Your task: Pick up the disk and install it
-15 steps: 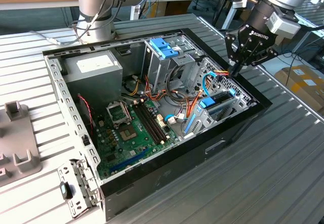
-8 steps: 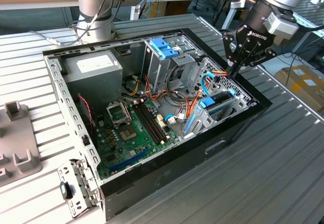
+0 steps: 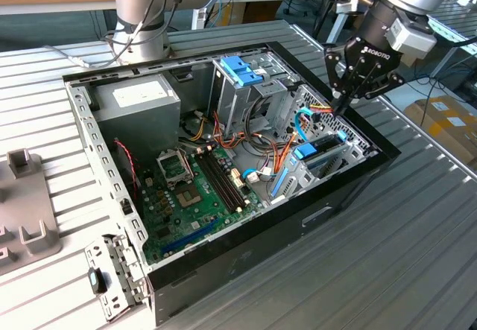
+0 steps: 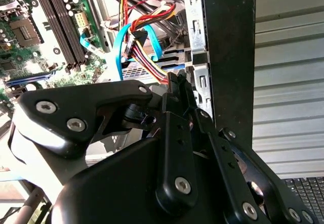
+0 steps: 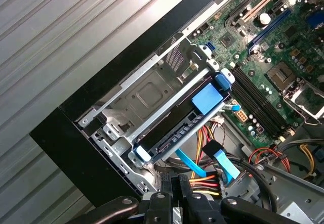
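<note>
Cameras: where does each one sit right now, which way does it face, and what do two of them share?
Exterior view: off the arm, looking down into the open computer case; shows the arm and gripper over the drive bay.
First wrist view: on the arm, facing the disk in its metal bay; gripper linkage in the foreground.
Second wrist view: on the arm, facing the cable bundle; gripper body in the foreground.
Both wrist views share the motherboard and coloured cables.
</note>
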Tool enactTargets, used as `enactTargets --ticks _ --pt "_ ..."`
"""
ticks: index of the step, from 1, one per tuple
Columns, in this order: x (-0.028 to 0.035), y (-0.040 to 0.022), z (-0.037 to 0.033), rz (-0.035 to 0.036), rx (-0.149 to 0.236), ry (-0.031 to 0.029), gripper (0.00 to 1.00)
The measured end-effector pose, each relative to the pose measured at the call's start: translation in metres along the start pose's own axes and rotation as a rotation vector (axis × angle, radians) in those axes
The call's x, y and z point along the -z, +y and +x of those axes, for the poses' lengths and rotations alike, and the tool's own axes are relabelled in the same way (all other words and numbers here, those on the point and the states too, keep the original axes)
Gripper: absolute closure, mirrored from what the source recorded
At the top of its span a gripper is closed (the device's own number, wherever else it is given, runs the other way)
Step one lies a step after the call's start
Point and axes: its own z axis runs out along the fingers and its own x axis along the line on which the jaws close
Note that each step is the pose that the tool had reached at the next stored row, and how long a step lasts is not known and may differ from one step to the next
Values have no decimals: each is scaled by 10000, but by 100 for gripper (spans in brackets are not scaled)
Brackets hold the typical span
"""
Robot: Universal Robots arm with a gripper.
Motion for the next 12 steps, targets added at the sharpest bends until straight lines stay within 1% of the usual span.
enactTargets --ticks 4,12 --pt "-2 16 -19 2 -29 -1 82" --pt "-11 85 -96 10 -187 -10 82"
